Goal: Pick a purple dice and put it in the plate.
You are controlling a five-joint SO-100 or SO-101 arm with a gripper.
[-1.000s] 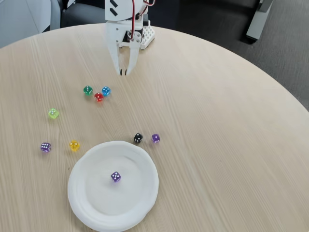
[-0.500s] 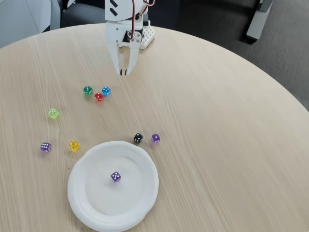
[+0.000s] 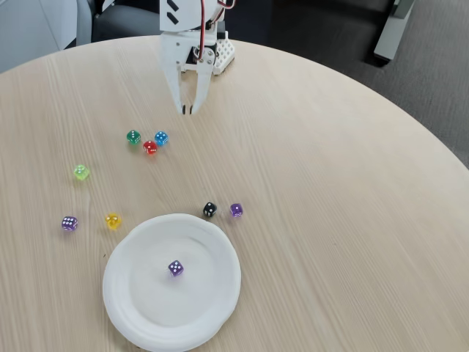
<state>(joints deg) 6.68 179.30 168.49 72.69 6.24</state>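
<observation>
The white pincer [image 3: 188,110] points down at a slant at the desk's [image 3: 330,183] far side, tips nearly touching and holding nothing, well apart from every die. One purple dice [image 3: 176,268] sits in the plate [image 3: 124,293]; others lie at the plate's right [image 3: 236,210] and left [image 3: 69,223].

A round, pale wood-grain table [image 3: 330,169] carries scattered dice — green [image 3: 133,136], red [image 3: 150,147] and blue [image 3: 161,138] clustered at about ten o'clock. A lime die [image 3: 81,172] and a yellow die [image 3: 112,221] lie toward nine, and a black die [image 3: 209,210] sits near centre.
</observation>
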